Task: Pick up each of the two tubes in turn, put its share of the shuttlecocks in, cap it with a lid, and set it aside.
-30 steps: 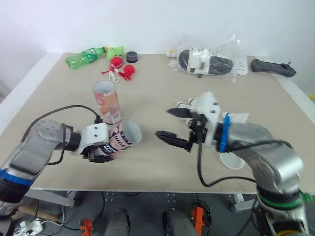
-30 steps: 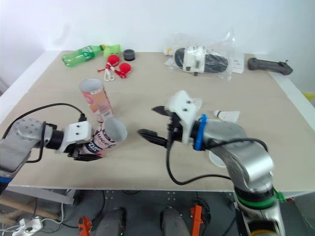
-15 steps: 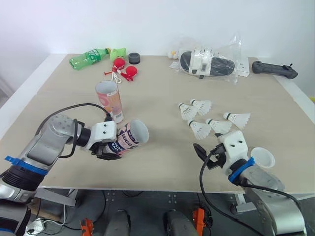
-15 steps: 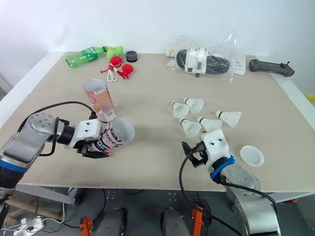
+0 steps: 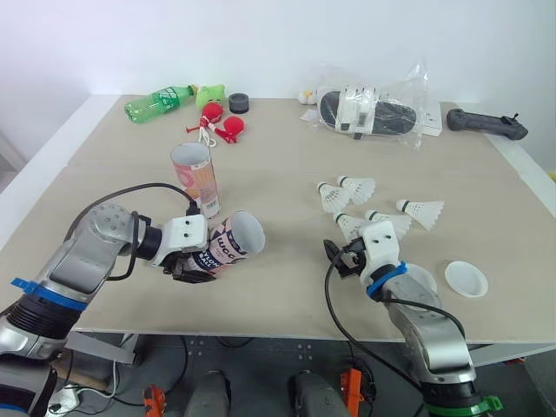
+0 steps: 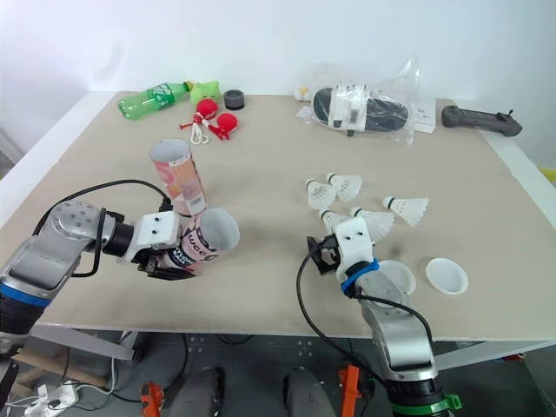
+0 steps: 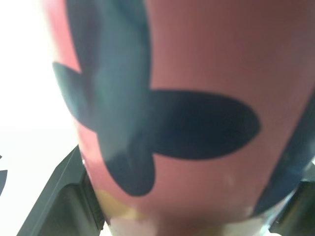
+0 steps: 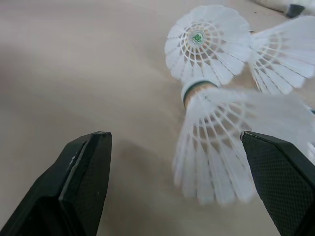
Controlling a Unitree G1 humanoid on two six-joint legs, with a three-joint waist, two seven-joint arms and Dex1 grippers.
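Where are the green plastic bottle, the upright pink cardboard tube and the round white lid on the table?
green plastic bottle (image 5: pixel 153 102): left eye view, middle of its body.
upright pink cardboard tube (image 5: pixel 198 181): left eye view, its printed side wall.
round white lid (image 5: pixel 466 279): left eye view, its centre.

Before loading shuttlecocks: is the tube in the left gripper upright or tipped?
Tipped: held by the left gripper, the tube slants, open mouth toward the robot's right.

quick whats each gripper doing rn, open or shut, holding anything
left gripper: shut on the tilted tube.
right gripper: open, holding nothing, pointed at a shuttlecock on the table.
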